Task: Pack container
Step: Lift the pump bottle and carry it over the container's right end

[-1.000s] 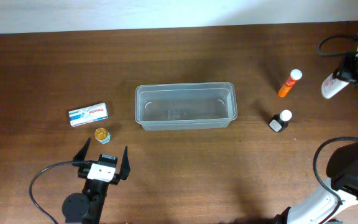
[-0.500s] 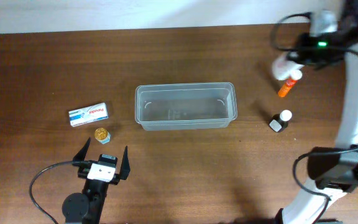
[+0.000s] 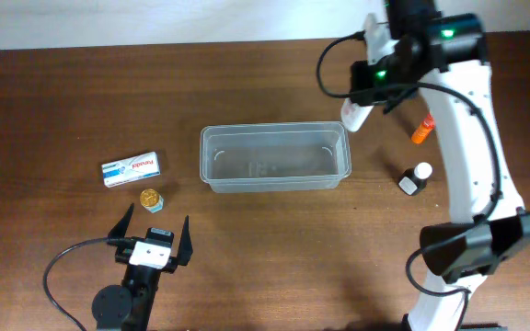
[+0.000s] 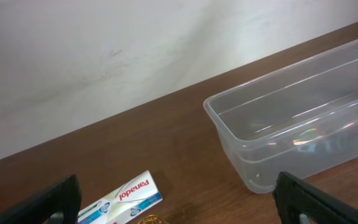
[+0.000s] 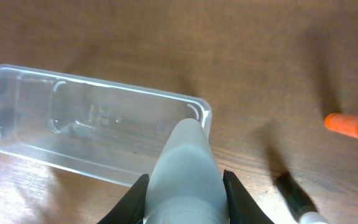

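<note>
The container (image 3: 274, 128) is clear plastic, smooth and glossy, with light streaks on its walls. The table (image 3: 274, 257) is dark wood with visible grain and a soft sheen. The box (image 3: 131, 168) is printed card, faintly glossy. The white bottle (image 5: 185, 171) seems matt plastic, though the view is blurred. The tube (image 3: 420, 133) is smooth orange plastic

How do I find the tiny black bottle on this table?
Start at the big clear container in the middle of the brown table. Look past its end on the right arm's side: the black bottle stands there. It is short, dark and white-capped, unlike the long orange tube beyond it.
</note>
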Motion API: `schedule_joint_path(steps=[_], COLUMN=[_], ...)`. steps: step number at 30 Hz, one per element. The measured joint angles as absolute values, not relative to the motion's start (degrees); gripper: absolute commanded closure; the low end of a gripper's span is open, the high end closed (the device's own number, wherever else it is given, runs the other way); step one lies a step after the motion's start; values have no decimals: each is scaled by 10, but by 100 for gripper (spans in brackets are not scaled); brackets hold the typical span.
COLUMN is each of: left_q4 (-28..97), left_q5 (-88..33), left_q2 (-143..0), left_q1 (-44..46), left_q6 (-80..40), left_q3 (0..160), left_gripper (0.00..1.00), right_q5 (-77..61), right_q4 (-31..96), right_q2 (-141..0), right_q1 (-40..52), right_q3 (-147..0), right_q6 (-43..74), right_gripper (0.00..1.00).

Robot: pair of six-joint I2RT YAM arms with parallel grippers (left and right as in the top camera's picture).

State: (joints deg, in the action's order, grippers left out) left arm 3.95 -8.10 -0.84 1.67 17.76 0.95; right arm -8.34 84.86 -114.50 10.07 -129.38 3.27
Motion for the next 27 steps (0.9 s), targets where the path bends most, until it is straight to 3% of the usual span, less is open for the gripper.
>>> schedule_joint_path(steps=[27], left_q4=[39], left_q5=[-81], left_q2=[-8], left_q1=[17], left_q6=[178], left_q3=[10], left_gripper=[1], right_q5=[52], right_q4=[611], right_q2=[-1162], right_q1=[198], right_q3=[-1037], right_q6=[153], right_gripper=[82])
